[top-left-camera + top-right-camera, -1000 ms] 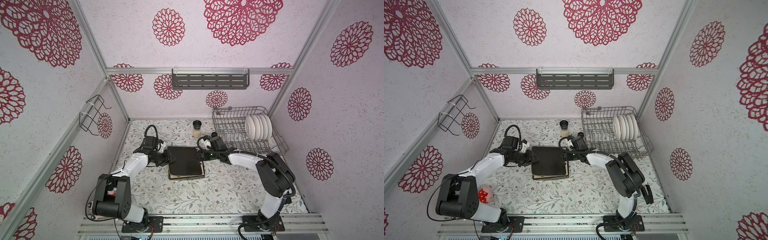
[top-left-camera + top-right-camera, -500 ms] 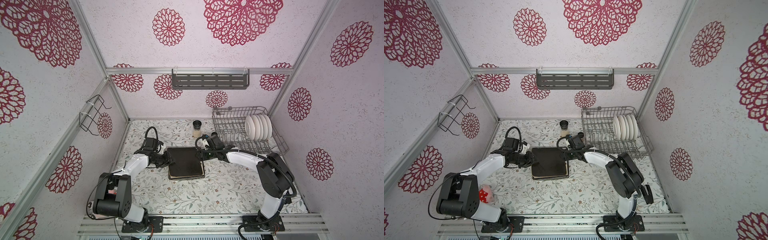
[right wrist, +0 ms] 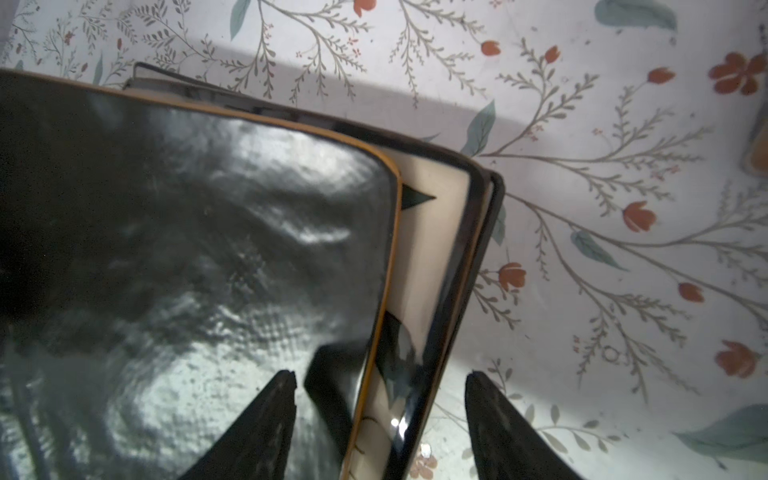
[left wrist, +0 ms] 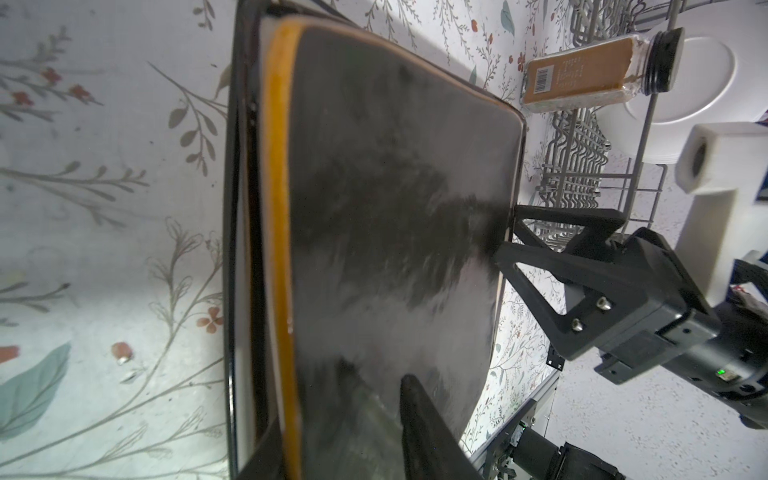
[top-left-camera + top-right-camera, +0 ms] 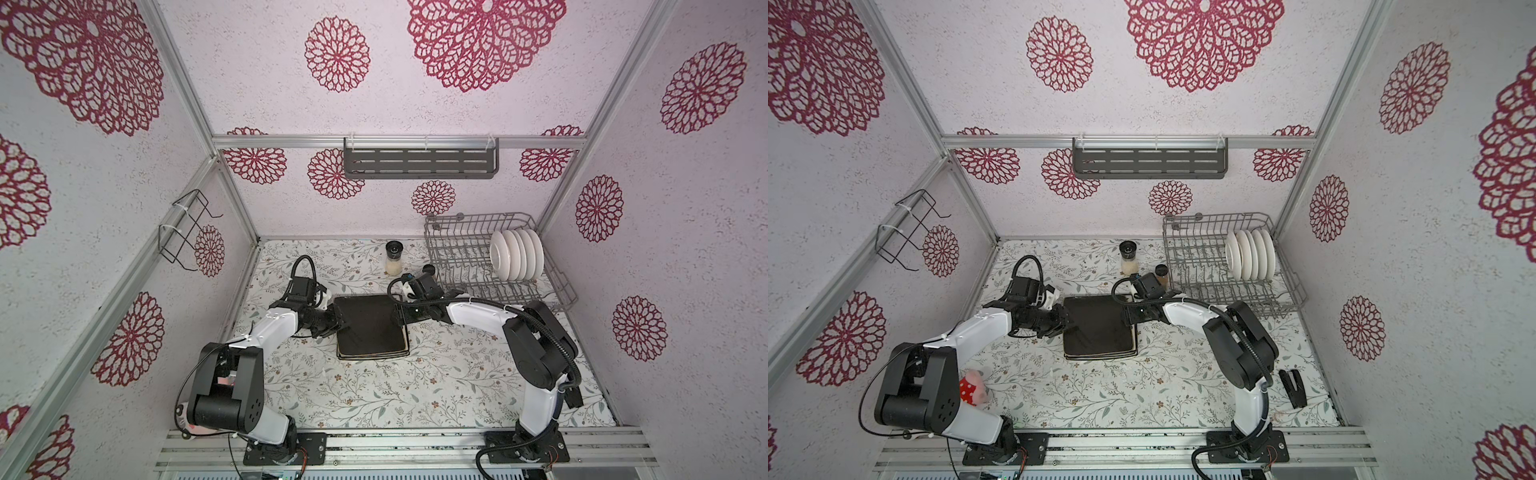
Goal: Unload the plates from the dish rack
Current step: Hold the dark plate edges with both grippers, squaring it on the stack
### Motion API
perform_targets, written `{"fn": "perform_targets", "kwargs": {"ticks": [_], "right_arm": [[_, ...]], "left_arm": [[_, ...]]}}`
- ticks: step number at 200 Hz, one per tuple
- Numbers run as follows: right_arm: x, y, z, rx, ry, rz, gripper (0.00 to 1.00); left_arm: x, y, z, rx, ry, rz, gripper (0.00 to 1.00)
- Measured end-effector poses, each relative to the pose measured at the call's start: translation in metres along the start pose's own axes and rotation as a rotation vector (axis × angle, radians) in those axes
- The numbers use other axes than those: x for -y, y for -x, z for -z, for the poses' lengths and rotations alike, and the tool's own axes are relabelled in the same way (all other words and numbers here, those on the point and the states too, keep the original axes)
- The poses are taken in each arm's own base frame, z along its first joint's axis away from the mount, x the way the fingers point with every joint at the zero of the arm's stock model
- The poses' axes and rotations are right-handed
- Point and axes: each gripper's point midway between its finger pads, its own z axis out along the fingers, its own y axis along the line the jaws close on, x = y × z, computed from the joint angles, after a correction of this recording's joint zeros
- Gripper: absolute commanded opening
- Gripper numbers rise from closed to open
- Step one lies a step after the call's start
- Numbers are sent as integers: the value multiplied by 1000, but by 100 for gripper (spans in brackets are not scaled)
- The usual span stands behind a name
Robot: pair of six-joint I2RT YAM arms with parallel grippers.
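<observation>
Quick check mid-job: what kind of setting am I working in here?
Likely a staged kitchen booth, not a home: grey wire dish rack holding round white plates, flower-patterned wall panels on aluminium framing.

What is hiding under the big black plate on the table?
Under the black plate peeks a cream plate with a dark rim, and another dark edge below it. Their middles are covered, so how many plates are stacked cannot be told.
</observation>
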Motion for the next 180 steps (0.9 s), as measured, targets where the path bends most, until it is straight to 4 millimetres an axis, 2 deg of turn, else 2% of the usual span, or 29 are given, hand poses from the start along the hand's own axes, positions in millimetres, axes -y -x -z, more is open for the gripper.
{"fn": "perform_targets", "kwargs": {"ticks": [86, 180], "right_arm": [[-5, -3, -1, -11, 11, 7, 60], [-8, -6, -2, -21, 9, 16, 50]], "left_arm": [[-15, -4, -3, -10, 78, 8, 38], [-16, -3, -3, -12, 128, -20, 36]]}}
